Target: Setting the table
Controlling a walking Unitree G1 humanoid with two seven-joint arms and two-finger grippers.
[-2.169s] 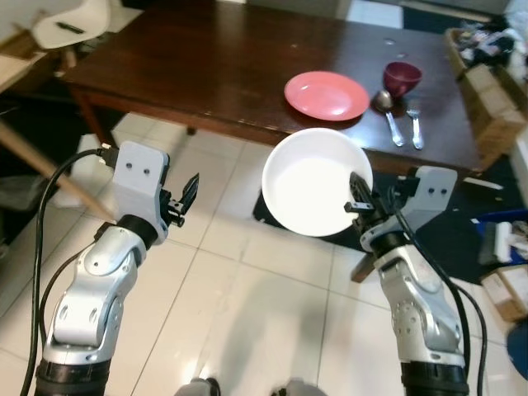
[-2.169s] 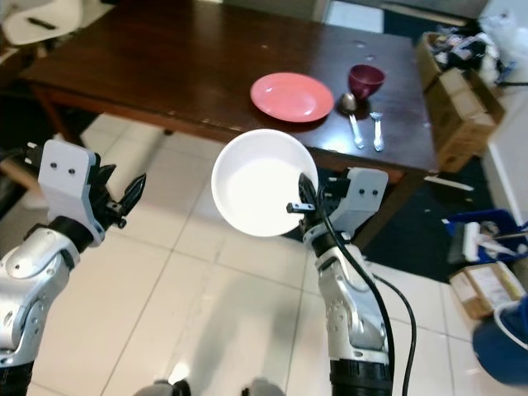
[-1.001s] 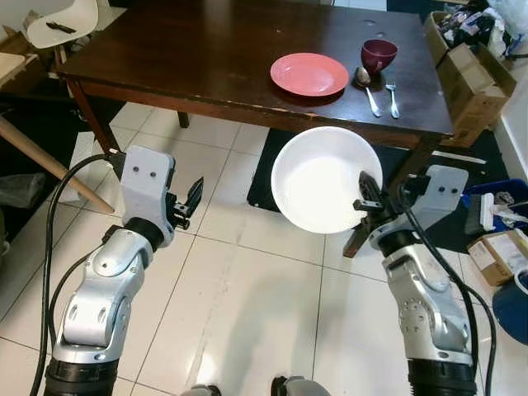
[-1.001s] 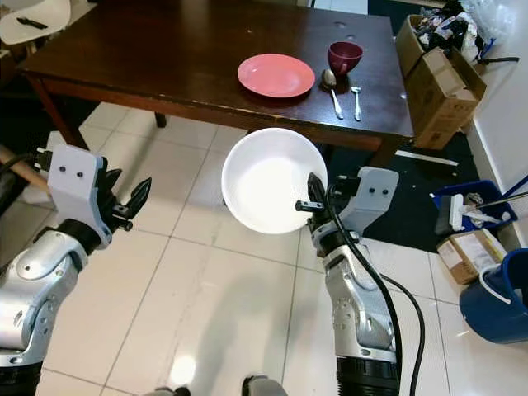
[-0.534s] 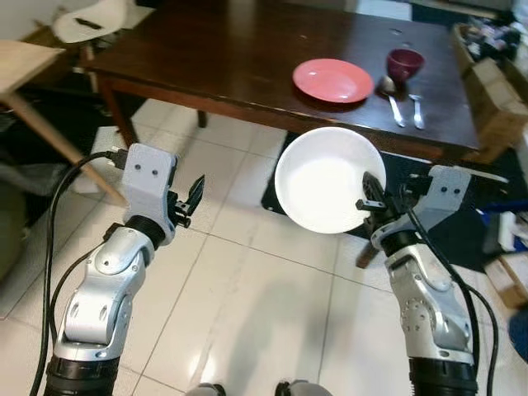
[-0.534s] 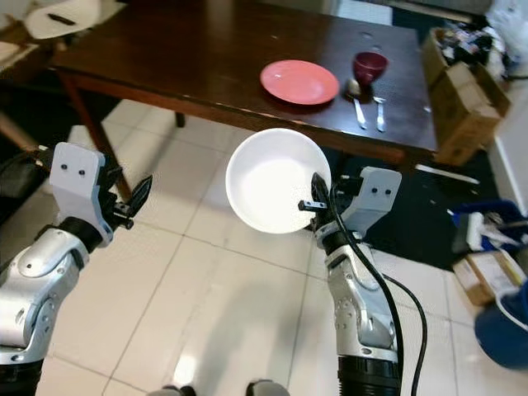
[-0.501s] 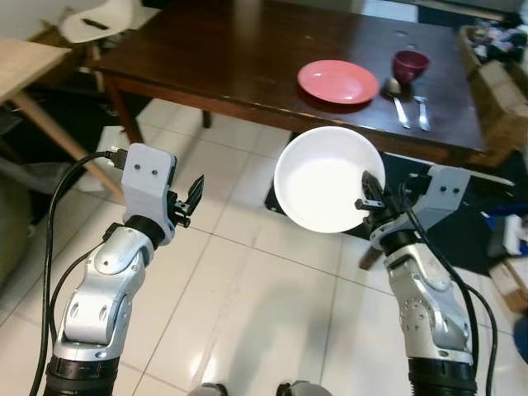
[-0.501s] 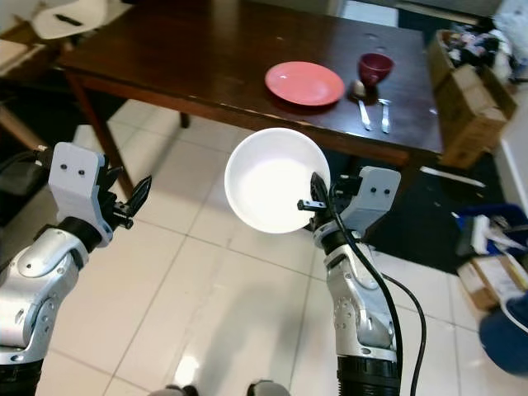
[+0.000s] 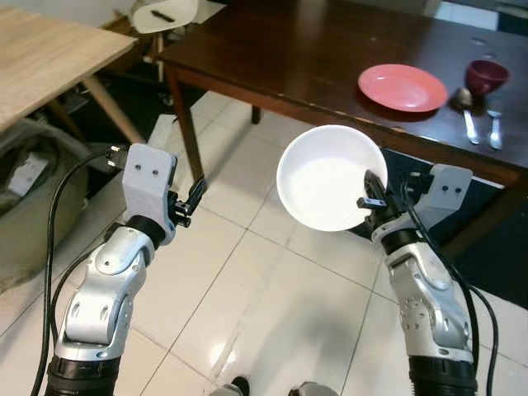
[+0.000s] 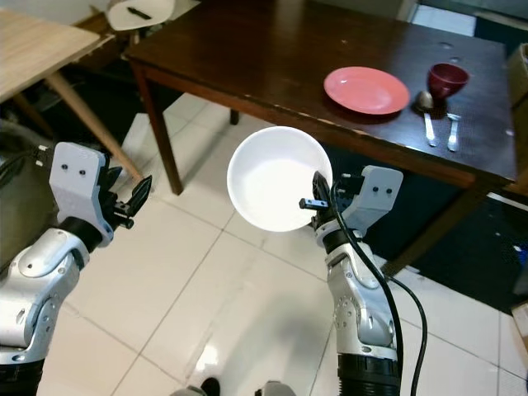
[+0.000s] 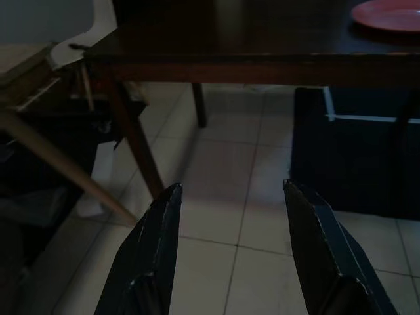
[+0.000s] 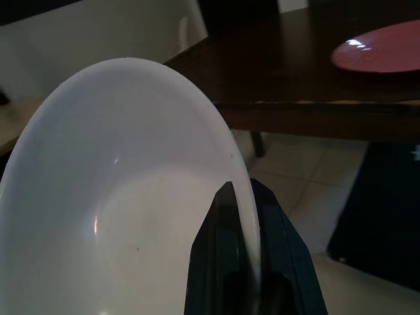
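The left gripper (image 9: pixel 195 195) hung empty over the tiles, its fingers parted. Further right, the right gripper (image 9: pixel 373 191) pinched the rim of the white bowl (image 9: pixel 328 176), held clear of the dark table (image 9: pixel 313 49). Carrying it well probably meant keeping it level while turning toward the light wooden table.

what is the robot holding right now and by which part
The right end effector is shut on the rim of the white bowl; the left end effector is open, holding nothing.
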